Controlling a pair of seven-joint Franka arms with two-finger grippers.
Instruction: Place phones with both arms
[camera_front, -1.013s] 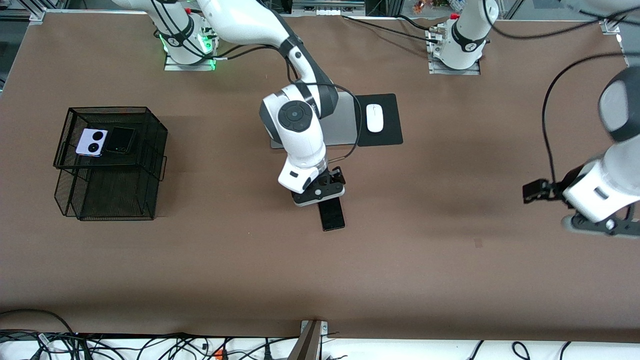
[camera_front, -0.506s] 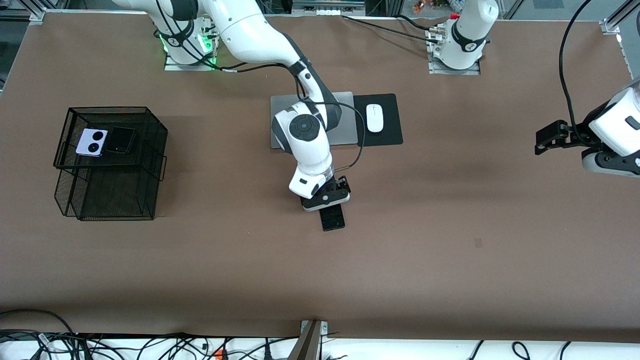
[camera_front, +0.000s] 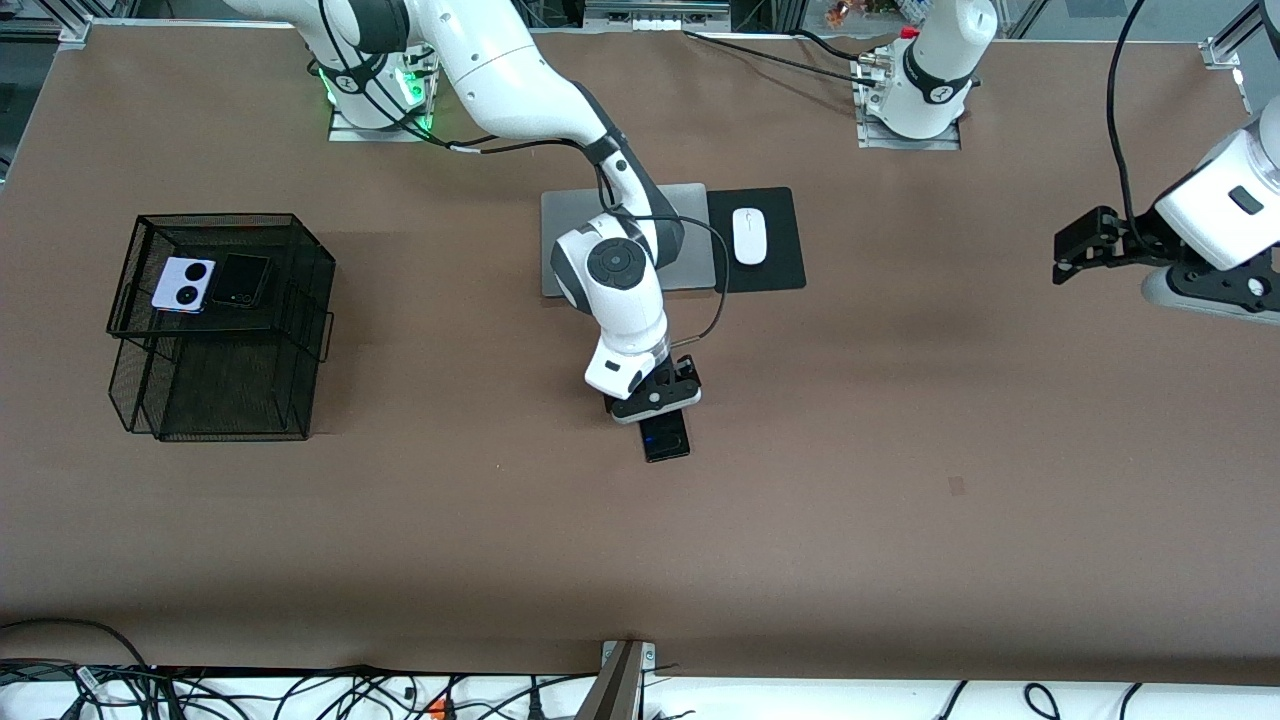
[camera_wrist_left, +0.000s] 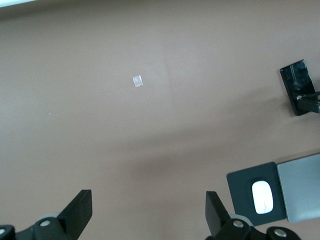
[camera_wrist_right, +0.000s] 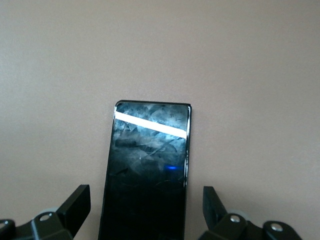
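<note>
Toward the right arm's end of the brown table (camera_front: 900, 520) stands a black wire-mesh basket rack (camera_front: 300, 300), and on its upper tier lie two phones side by side: a small squarish lilac phone with two black circles (camera_front: 183, 284) and a small squarish black phone (camera_front: 241, 280), touching or nearly so. Near the table's middle, the right gripper (camera_front: 656, 402) hangs low over one end of a long slim black slab phone (camera_front: 666, 437) that lies flat on the table, nearer the front camera than a silver closed laptop (camera_front: 690, 215). Beside the laptop a white mouse (camera_front: 749, 236) sits on a black mouse pad (camera_front: 775, 270). The left gripper (camera_front: 1075, 245) waits in the air over the left arm's end of the table.

From the left wrist, the left gripper's (camera_wrist_left: 149, 212) fingers (camera_wrist_left: 80, 207) stand wide apart with nothing between them, bare table below; the mouse (camera_wrist_left: 262, 196) and the slab phone (camera_wrist_left: 298, 86) show farther off.

From the right wrist, the right gripper's (camera_wrist_right: 146, 207) fingers (camera_wrist_right: 76, 204) are spread wide on either side of the slab phone (camera_wrist_right: 147, 165), clear of its edges, not gripping it.
</note>
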